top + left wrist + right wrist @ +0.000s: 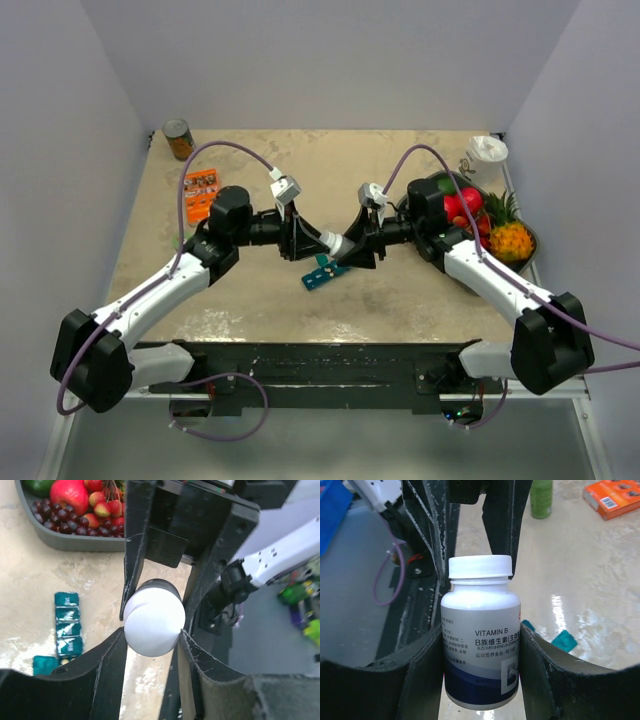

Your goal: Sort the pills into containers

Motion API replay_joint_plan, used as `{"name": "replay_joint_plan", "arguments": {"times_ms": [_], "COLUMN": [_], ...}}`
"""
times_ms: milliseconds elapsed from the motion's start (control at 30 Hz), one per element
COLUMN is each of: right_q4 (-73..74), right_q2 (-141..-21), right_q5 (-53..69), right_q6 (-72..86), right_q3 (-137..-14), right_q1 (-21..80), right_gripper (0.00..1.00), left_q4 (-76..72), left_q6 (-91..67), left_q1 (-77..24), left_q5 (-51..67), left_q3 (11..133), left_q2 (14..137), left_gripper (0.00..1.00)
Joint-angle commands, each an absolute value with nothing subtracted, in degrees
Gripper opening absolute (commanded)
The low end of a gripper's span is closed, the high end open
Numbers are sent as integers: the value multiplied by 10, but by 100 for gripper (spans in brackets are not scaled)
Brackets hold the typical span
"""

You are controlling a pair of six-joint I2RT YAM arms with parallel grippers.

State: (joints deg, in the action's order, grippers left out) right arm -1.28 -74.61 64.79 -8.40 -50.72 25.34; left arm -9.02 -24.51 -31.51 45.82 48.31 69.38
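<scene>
Right pincer (481,630) was clamped on the body of the white-and-blue plastic vitamin bottle (480,680), and the left pincer (152,632) was closed on its round white cap (152,612). Below them, near the middle of the beige desk (420,300), lay the narrow teal plastic pill-organiser strip (322,272). If the cap came off while the bottle leaned sideways, pills could pour out and miss the compartments. A weak hold could also let the bottle turn.
</scene>
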Motion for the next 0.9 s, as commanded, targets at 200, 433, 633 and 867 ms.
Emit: {"name": "replay_joint_plan", "arguments": {"times_ms": [200, 433, 633, 867], "right_q4": [-147, -106, -10, 61], "right_q2": [-748, -745, -736, -730], "right_q5": [722, 708, 666, 606], "right_q6": [5, -45, -153, -233], "right_q3": [-515, -526, -547, -557], "right_q1": [263, 264, 264, 263], "right_gripper": [0, 0, 0, 0], "left_q4": [-124, -205, -199, -189], "left_q6": [-94, -188, -318, -507], "left_q1": [-317, -300, -298, -295], "left_q5": [482, 477, 320, 311], "left_q3": [489, 435, 372, 379], "left_q2": [667, 583, 482, 524], "left_gripper": [73, 99, 99, 98]}}
